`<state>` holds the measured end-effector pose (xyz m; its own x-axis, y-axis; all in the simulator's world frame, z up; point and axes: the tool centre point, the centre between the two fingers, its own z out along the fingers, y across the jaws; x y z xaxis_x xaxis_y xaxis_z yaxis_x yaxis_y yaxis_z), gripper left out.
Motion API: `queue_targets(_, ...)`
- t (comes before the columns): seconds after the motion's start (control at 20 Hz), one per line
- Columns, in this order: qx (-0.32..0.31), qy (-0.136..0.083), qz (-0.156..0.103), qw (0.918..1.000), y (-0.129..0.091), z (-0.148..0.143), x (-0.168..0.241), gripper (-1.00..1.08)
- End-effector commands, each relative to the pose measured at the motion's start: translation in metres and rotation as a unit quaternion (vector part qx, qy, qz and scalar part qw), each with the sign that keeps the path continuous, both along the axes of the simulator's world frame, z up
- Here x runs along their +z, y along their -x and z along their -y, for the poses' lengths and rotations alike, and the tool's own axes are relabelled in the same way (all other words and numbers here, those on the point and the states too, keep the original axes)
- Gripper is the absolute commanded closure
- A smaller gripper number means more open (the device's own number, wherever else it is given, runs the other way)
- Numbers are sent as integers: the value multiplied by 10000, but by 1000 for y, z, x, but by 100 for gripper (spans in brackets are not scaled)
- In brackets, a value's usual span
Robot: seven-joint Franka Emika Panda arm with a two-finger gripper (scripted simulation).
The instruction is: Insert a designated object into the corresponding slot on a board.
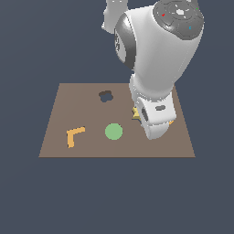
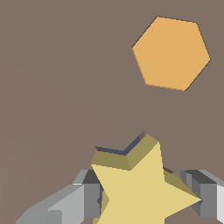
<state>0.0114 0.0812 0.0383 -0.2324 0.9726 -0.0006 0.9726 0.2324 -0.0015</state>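
Observation:
In the wrist view the pale-yellow star block (image 2: 140, 188) sits between the two grey fingers (image 2: 89, 197) of my gripper (image 2: 146, 197), which is shut on it. A dark edge of the star-shaped slot (image 2: 118, 151) shows just past the star's points, so the star is partly over it. In the exterior view only a sliver of the star (image 1: 135, 113) shows beside the arm's white wrist, low over the brown board (image 1: 59, 109). The gripper and the slot are hidden behind the arm there.
On the board lie an orange L-shaped piece (image 1: 74, 135), a green disc (image 1: 114, 131) and a dark clover-shaped cutout (image 1: 106, 96). An orange hexagonal piece (image 2: 171, 53) lies close beyond the star; a sliver of it (image 1: 171, 122) shows beside the arm.

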Motion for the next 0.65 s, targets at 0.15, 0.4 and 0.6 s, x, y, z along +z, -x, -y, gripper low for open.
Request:
queue_targets(0.15,-7,12,9,10000,1,0,-8,-92)
queue_targets(0.4,-7,12,9,10000,1,0,-8,-92)
queue_targets(0.6,-7,12,9,10000,1,0,-8,-92)
